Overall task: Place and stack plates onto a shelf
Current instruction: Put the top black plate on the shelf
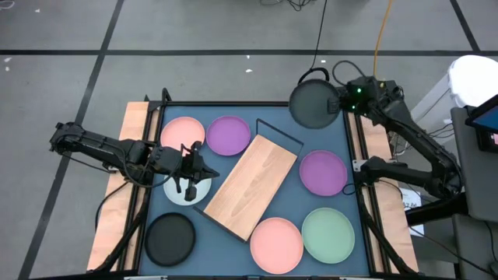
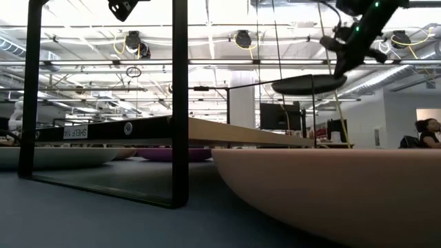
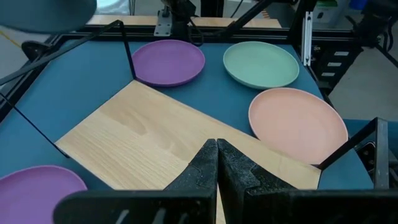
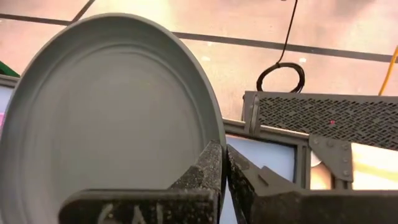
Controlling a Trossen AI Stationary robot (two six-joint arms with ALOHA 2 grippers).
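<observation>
The shelf (image 1: 253, 185) is a light wooden board on a black wire frame, standing slantwise mid-table. My right gripper (image 1: 342, 102) is over the far right corner, shut on a black plate (image 1: 313, 103) held high above the table. My left gripper (image 1: 194, 173) hovers shut over the white-grey plate (image 1: 189, 191), pointing toward the shelf (image 3: 168, 143). Flat on the table lie two pink plates (image 1: 183, 134) (image 1: 276, 243), two purple plates (image 1: 229, 134) (image 1: 323, 172), the pale green plate (image 1: 327, 233) and a second black plate (image 1: 170, 237). My right gripper pinches the black plate's rim (image 4: 210, 140) between its two fingers, on the side toward the table's right edge. The fingers come at it slanting down from the right. The plate (image 2: 309, 84) is lifted clear and sits close to level.
The table has a dark frame and wooden side strips (image 1: 134, 124). Plates ring the shelf on all sides. Beyond the right edge stand the right arm's base and other equipment (image 1: 467, 155). A person (image 2: 427, 131) sits far off in the room.
</observation>
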